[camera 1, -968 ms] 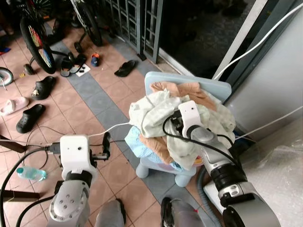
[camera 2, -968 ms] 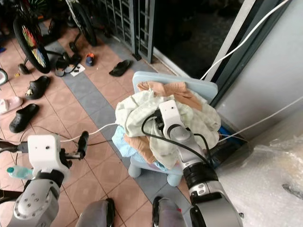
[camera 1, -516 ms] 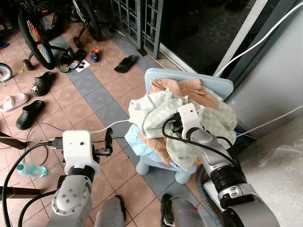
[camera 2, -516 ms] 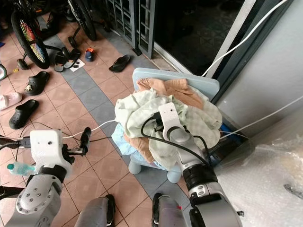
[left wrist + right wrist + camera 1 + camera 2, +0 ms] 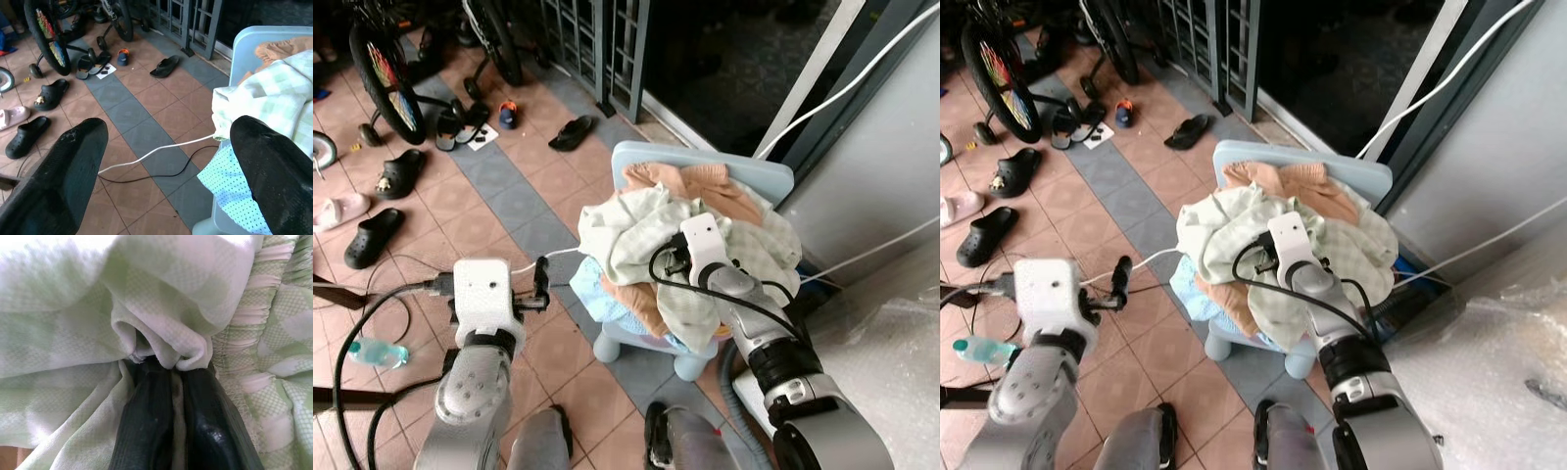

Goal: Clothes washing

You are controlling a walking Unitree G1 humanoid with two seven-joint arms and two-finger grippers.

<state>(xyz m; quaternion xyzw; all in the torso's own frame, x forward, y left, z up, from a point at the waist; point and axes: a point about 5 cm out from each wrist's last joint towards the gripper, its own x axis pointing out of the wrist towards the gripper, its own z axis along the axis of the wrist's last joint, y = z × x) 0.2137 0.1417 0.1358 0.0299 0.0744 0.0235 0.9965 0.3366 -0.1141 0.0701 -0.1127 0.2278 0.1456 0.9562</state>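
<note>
Early stage: right claw (image 5: pixel 171 382) is pinched closed on the green checked garment (image 5: pixel 636 230) atop the chair (image 5: pixel 705 168) pile; left claw (image 5: pixel 166 161) is spread wide, empty. Lifting and loading remain.

A heap of checked and plain clothes (image 5: pixel 680 235) lies on a light plastic chair (image 5: pixel 759 181); dark rubber sandals (image 5: pixel 372 238) lie well left.

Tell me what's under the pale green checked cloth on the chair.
Under the green checked cloth show a peach garment and blue dotted fabric. The chair's seat is mostly covered.
</note>
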